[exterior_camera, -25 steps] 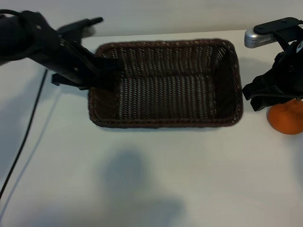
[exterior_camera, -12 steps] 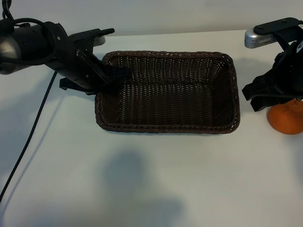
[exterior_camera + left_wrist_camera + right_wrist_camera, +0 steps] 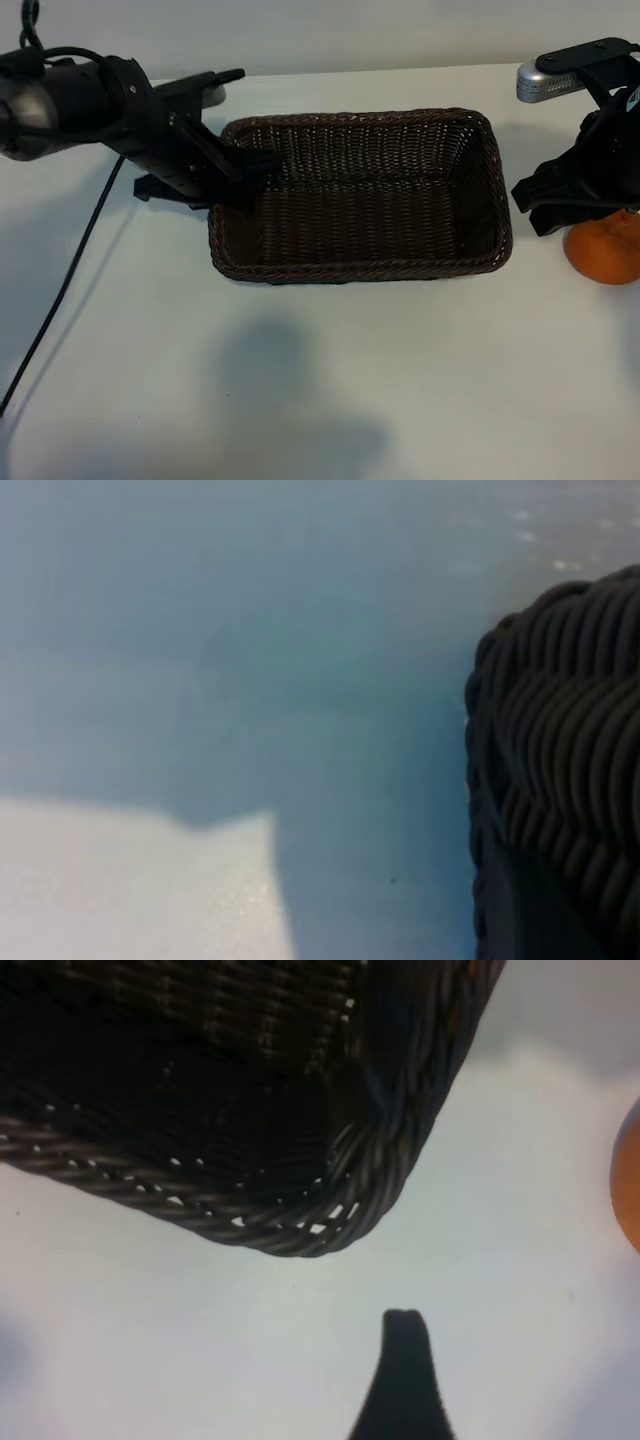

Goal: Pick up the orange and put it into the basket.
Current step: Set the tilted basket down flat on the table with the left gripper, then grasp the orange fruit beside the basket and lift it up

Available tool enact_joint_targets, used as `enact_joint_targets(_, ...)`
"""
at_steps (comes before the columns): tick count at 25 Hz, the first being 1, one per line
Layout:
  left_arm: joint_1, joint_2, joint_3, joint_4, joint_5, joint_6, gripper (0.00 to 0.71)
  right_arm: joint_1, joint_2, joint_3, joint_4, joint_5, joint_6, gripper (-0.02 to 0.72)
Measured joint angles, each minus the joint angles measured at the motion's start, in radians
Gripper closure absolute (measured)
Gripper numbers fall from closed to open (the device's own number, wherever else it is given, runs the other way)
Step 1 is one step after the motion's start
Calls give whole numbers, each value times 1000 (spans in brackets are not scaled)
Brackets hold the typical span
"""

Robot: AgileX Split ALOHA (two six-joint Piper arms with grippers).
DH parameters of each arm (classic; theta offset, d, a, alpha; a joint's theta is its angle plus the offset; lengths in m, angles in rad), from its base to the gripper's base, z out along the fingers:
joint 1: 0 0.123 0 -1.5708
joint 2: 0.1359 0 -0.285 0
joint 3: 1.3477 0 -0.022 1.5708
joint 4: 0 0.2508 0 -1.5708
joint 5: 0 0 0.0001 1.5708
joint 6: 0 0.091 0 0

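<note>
Since a moment ago, our left jaws (image 3: 262, 165), pinched on the basket (image 3: 360, 270) rim, have slid it a little rightward. Our right jaws (image 3: 570, 205) hang open just above the orange (image 3: 607, 250), which sits on the surface (image 3: 320, 380) right of the basket.

A black cable (image 3: 62, 290) trails across the white table (image 3: 330, 380).

plain white tabletop (image 3: 300, 380) under soft light, dim shadow near front; pale wall (image 3: 350, 30) behind
</note>
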Motion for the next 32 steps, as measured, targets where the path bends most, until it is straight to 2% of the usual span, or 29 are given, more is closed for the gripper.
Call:
enact_joint_targets(10,0,5,-4,-17,2,19,572,0,0,0,0,-1,0,168)
enact_joint_targets(12,0,5,-4,-18,2,19,548,0,0,0,0,-1,0,168)
enact_joint_targets(14,0,5,-4,-21,7,19,459,0,0,0,0,-2,0,168)
enact_joint_targets(19,0,5,-6,-26,25,19,76,0,0,0,0,-2,0,168)
enact_joint_targets(21,0,5,-7,-26,38,18,19,0,0,0,0,-2,0,168)
enact_joint_targets(26,0,-14,-8,19,84,0,19,0,0,0,0,-2,0,168)
enact_joint_targets(32,0,-116,-8,132,101,-78,36,0,0,0,0,-2,0,168)
